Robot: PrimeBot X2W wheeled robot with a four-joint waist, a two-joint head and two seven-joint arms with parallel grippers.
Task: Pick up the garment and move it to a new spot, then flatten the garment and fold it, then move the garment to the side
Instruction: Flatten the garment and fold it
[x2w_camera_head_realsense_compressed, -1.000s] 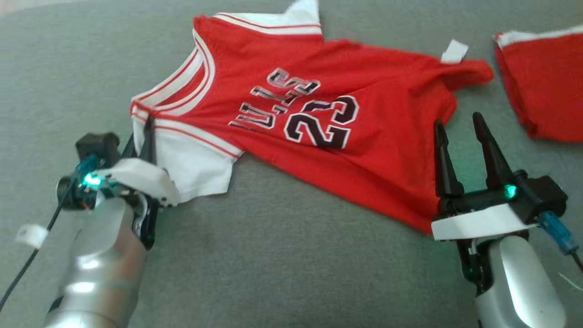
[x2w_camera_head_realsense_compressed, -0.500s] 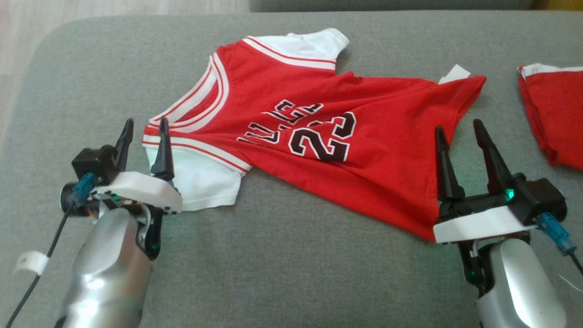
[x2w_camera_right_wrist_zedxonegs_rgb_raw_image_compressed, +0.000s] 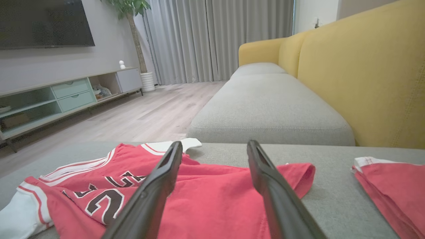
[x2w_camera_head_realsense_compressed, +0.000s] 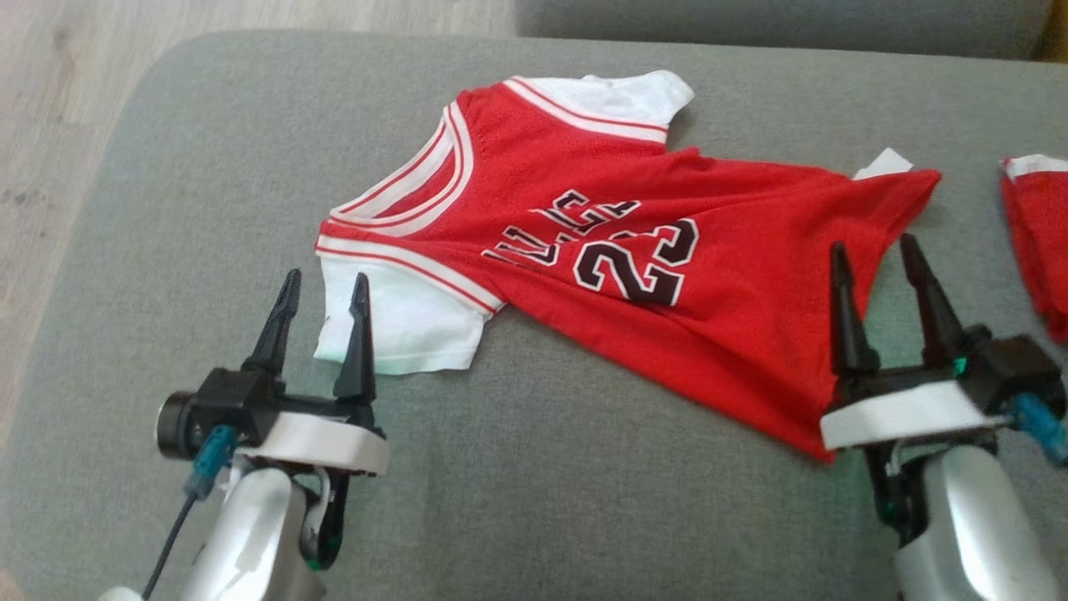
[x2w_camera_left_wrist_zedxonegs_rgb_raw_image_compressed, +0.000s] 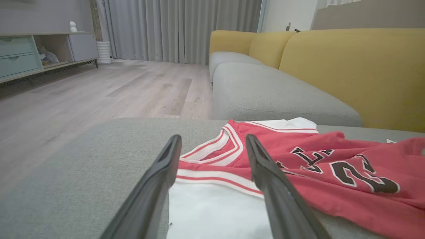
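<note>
From my station I saw both arms come up from the low edge of the head view. The left forearm (x2w_camera_head_realsense_compressed: 250,534) rose at about 7 o'clock and the right forearm (x2w_camera_head_realsense_compressed: 968,526) at about 4 o'clock. Both had their fingers pointing toward 12.

The work lay on a grey cushion (x2w_camera_head_realsense_compressed: 542,484), with the wooden floor (x2w_camera_head_realsense_compressed: 50,125) at 10 o'clock. In the wrist views a yellow sofa (x2w_camera_right_wrist_zedxonegs_rgb_raw_image_compressed: 348,66) stood behind at 2 o'clock, grey curtains (x2w_camera_left_wrist_zedxonegs_rgb_raw_image_compressed: 179,30) at 12 and a low cabinet (x2w_camera_right_wrist_zedxonegs_rgb_raw_image_compressed: 66,96) at 9.

The jersey (x2w_camera_head_realsense_compressed: 734,250), red with white sleeves, lay spread from the centre toward 1 o'clock, not folded. A second red cloth (x2w_camera_head_realsense_compressed: 1039,234) lay well apart at 3 o'clock.

The left tool (x2w_camera_head_realsense_compressed: 326,275) was spread wide and held nothing. One white sleeve was just under its fingers, and I could not tell if they touched it. The right tool (x2w_camera_head_realsense_compressed: 872,244) was also spread wide and empty, over the jersey's lower edge.
</note>
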